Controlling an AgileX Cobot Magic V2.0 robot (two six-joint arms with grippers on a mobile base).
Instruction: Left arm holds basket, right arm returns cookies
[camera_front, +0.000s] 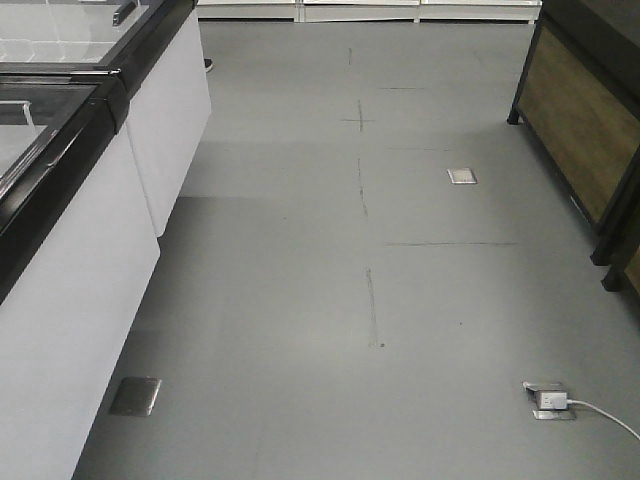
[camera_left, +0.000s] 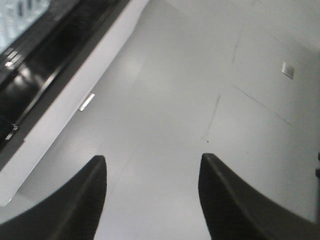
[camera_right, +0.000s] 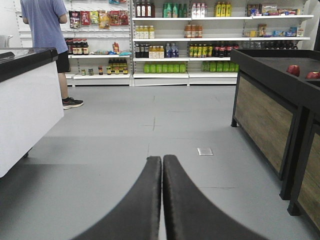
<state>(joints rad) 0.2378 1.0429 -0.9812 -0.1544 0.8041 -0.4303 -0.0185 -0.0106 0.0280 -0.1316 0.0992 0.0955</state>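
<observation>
Grey floor (camera_front: 300, 300), marked with thin dark lines, runs the length of the aisle. Along one side stand white chest freezers (camera_front: 70, 290) with black-rimmed glass lids. Opposite is a black-framed display stand (camera_right: 260, 120) with wood-look panels; two round red items (camera_right: 293, 70) lie on its top. Three metal floor plates are noted: one (camera_front: 135, 396) just beside the freezer base, one (camera_front: 461, 176) near the stand, one (camera_front: 550, 400) carrying a white plug with a trailing cable. At the far wall, white shelving (camera_right: 170, 47) holds rows of bottles and packets. A person (camera_right: 45, 25) in blue shirt and dark shorts stands facing it.
</observation>
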